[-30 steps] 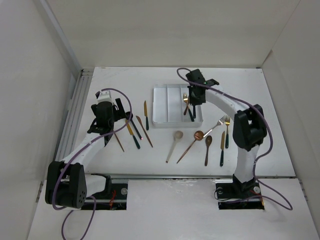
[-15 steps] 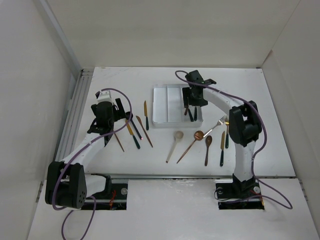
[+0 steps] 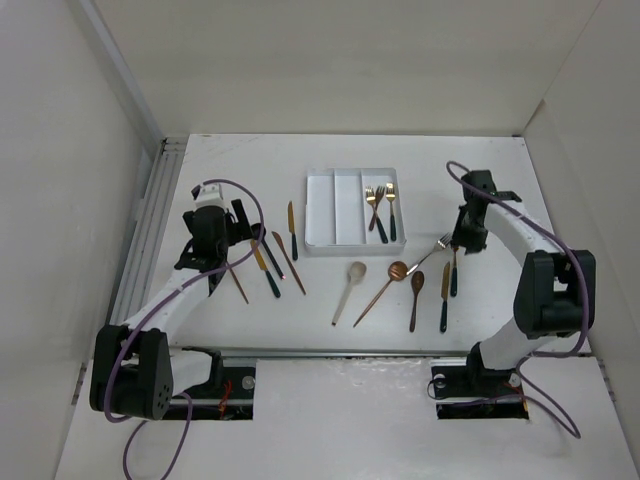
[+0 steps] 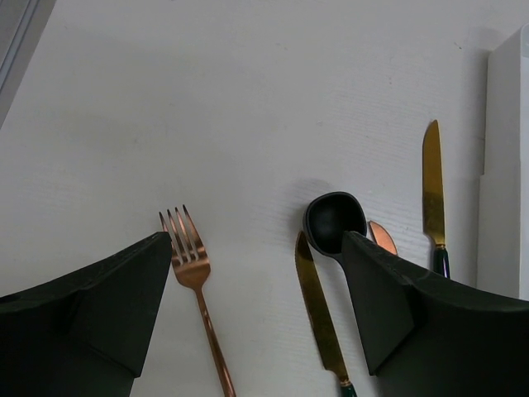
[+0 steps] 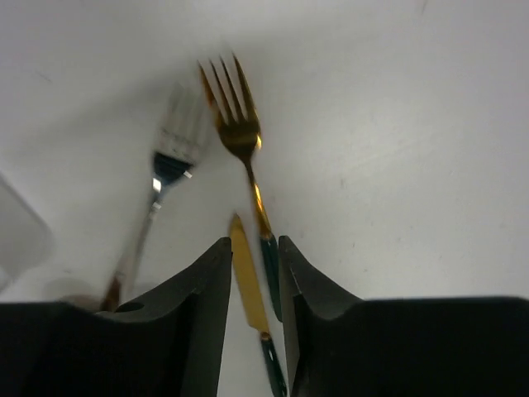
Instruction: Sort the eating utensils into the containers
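Note:
The white tray [image 3: 335, 208] holds two gold forks [image 3: 382, 210] in its right compartment. My right gripper [image 3: 462, 240] hovers over a gold fork [image 5: 235, 132], a gold knife [image 5: 248, 281] and a silver fork [image 5: 169, 149] on the table. Its jaws [image 5: 254, 248] stand a narrow gap apart and hold nothing. My left gripper [image 3: 222, 250] is wide open [image 4: 256, 248] and empty above a copper fork [image 4: 194, 269], a gold knife [image 4: 318, 314] and a black spoon [image 4: 335, 219].
A cream spoon [image 3: 350, 290], a copper spoon [image 3: 385, 285] and a brown spoon [image 3: 415, 295] lie in front of the tray. Another gold knife [image 3: 292, 230] and a copper knife [image 3: 290, 262] lie left of it. White walls surround the table.
My right gripper left a fork in the tray's right compartment and swung right, to above the forks on the table. The left arm has not moved.

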You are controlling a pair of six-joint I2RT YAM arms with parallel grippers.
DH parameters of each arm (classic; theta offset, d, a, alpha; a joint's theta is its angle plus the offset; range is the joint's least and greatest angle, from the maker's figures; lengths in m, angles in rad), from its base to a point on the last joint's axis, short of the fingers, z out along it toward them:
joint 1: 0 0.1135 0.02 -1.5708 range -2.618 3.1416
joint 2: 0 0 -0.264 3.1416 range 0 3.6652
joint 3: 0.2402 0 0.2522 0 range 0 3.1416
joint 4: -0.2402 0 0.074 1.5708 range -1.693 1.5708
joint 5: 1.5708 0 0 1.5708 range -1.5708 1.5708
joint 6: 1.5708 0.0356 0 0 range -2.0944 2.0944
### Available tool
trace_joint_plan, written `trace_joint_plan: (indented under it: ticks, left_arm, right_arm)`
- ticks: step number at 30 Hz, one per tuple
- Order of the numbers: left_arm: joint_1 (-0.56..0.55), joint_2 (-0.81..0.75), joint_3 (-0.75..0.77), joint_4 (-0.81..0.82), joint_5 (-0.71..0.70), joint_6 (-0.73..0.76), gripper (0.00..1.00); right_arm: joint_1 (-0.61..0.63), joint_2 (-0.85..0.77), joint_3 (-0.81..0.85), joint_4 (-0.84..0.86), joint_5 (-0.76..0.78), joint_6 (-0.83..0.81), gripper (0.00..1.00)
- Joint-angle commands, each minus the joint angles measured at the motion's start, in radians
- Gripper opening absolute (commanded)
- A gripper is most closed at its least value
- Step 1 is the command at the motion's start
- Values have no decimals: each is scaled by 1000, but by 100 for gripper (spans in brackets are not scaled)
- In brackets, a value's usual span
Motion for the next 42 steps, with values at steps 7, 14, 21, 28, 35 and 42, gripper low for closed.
trace_joint_plan:
  ticks: [7,14,21,28,35,42]
  left_arm:
    - [-1,-20,-15,46,21,-13,81]
    - [-1,-20,-15,46,21,-13,81]
    - [-1,-20,-15,46,11,-13,81]
    - [-1,-20,-15,46,2,-4,81]
    - [-1,-20,-24,46,2,-4,81]
    - [-1,-20,-14,46,2,-4,81]
  right_arm:
    - [-35,11,-182,4,-74,75,34]
    - [-44,62,-205,23,-49,75,34]
    - [-73,126,-185,42,-91,44,26]
    - [-73,91,-126,17,-30,41,0]
    - [35,27,158,-106,200,52,0]
    - [232,131,332,-79,169,71,0]
